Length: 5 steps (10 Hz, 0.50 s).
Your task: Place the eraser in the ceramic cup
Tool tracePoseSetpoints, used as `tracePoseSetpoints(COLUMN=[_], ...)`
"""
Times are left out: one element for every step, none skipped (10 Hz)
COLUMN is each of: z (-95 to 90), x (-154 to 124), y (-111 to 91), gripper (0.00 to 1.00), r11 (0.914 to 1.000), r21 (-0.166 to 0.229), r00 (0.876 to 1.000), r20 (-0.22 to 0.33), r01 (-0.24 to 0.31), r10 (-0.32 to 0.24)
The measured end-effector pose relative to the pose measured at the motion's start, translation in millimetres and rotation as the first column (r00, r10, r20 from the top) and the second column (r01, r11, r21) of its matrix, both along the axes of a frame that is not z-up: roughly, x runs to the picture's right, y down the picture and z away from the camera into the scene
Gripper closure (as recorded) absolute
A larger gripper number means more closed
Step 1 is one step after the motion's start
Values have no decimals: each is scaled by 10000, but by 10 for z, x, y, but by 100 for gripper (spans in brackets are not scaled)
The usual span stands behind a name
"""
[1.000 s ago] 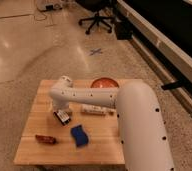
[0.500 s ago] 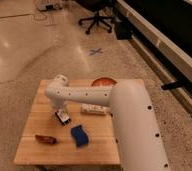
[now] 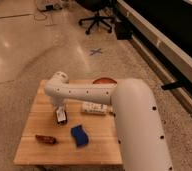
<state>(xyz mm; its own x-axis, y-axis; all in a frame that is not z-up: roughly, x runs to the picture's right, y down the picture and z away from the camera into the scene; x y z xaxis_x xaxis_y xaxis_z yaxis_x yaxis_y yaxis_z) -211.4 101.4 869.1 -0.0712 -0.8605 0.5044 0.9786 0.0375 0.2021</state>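
Pale, glossy speckled floor (image 3: 19, 50) with soft glare at the far left, a blue tape cross (image 3: 95, 51) on it, a black wheeled office chair (image 3: 96, 20) farther off, a long dark pale-edged unit (image 3: 156, 25) along the right, and a low wooden table (image 3: 36, 117) nearest.

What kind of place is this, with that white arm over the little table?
Probably an office or lab test area: a polished floor with a blue tape cross, an office chair and cables behind. The gripper is down at the wooden table, closed on the eraser.
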Motion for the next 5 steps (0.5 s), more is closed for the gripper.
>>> tracePoseSetpoints(z=[-65, -102, -148, -202, -256], x=[115, 216, 359, 547, 743], y=[-82, -123, -169, -214, -246], gripper=[100, 100, 100, 100, 100], r11=[9983, 9951, 9889, 9794, 9691], r21=[155, 274, 453, 703, 961], r00=[9979, 9939, 9856, 9722, 9564], r20=[-295, -538, -866, -1267, -1657], r01=[-570, -954, -1417, -1892, -2271], r10=[574, 968, 1452, 1969, 2405])
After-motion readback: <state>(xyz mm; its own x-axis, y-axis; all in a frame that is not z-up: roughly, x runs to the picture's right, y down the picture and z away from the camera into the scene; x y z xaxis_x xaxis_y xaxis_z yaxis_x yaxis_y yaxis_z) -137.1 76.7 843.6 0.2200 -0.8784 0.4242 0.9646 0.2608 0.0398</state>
